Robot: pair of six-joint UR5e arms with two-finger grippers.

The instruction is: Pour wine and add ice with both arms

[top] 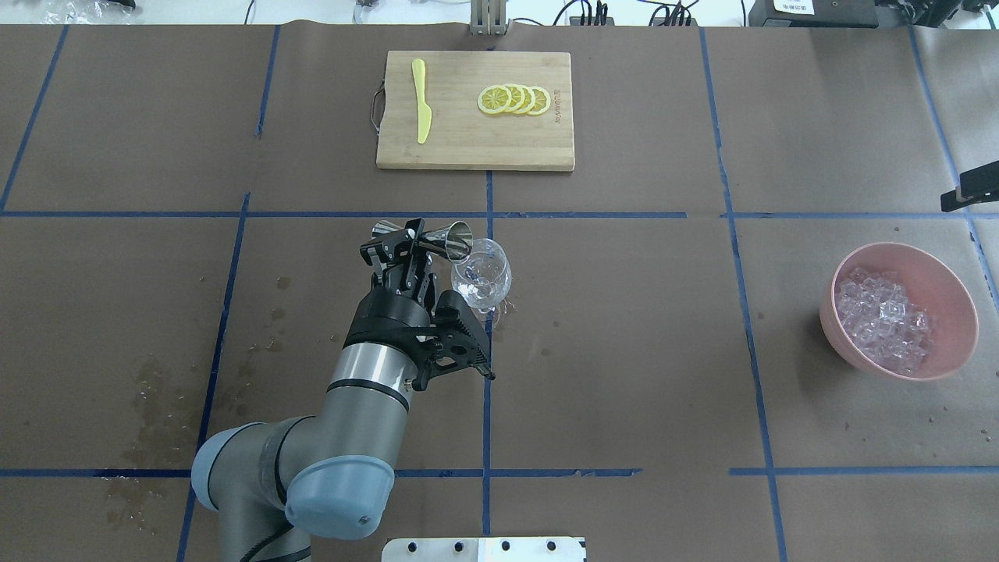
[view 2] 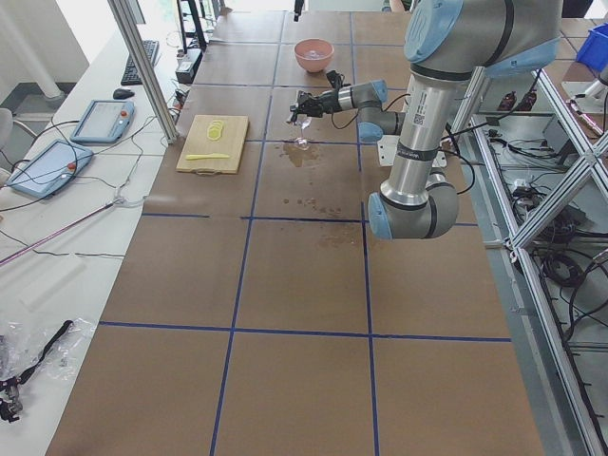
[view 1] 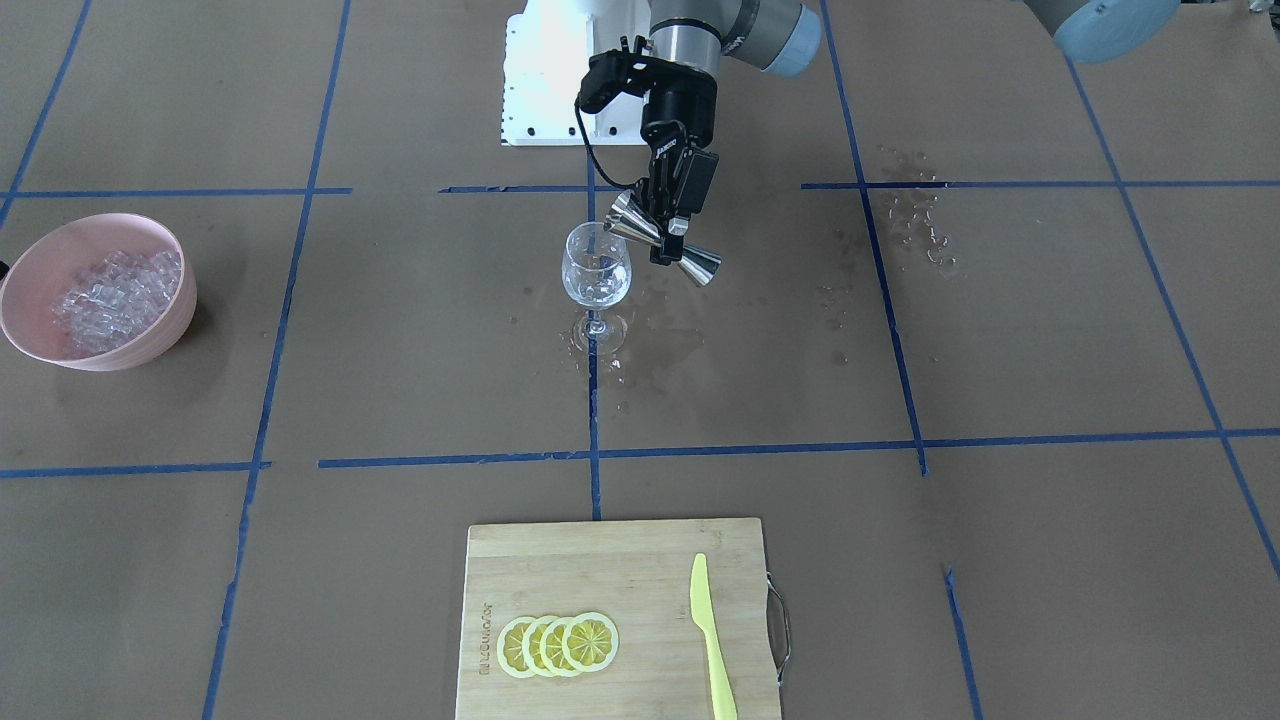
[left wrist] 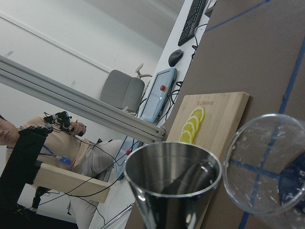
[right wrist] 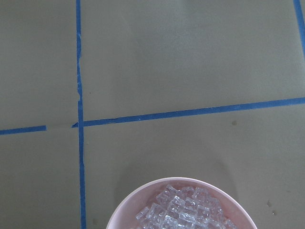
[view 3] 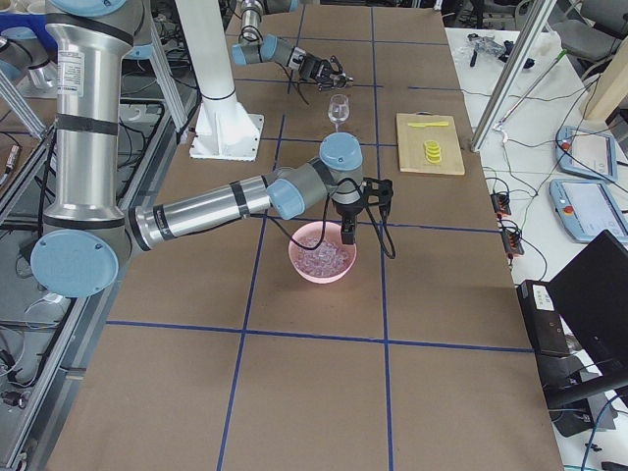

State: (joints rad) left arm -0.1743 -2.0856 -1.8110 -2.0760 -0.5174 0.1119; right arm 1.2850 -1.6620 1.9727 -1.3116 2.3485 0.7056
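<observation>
My left gripper (view 1: pixel 668 232) is shut on a steel double-cone jigger (view 1: pixel 690 262), tilted with its mouth at the rim of the clear wine glass (view 1: pixel 597 272), which stands upright at the table's middle. In the left wrist view the jigger (left wrist: pixel 174 191) looks empty beside the glass (left wrist: pixel 248 191). I cannot make out a wine level in the glass (top: pixel 484 282). The ice (top: pixel 886 316) fills a pink bowl (top: pixel 956 312). My right gripper (view 3: pixel 348 232) hangs just above that bowl (view 3: pixel 299 267); it is open. Its wrist view shows mostly bare table, with the ice (right wrist: pixel 183 210) at the bottom edge.
A wooden cutting board (view 1: pixel 600 560) carries lemon slices (view 1: pixel 558 643) and a yellow knife (view 1: pixel 712 640) on the side far from the robot. Wet spots (view 1: pixel 660 340) lie around the glass's foot and further out (view 1: pixel 920 220). The white base block (view 1: pixel 545 90) sits behind the glass.
</observation>
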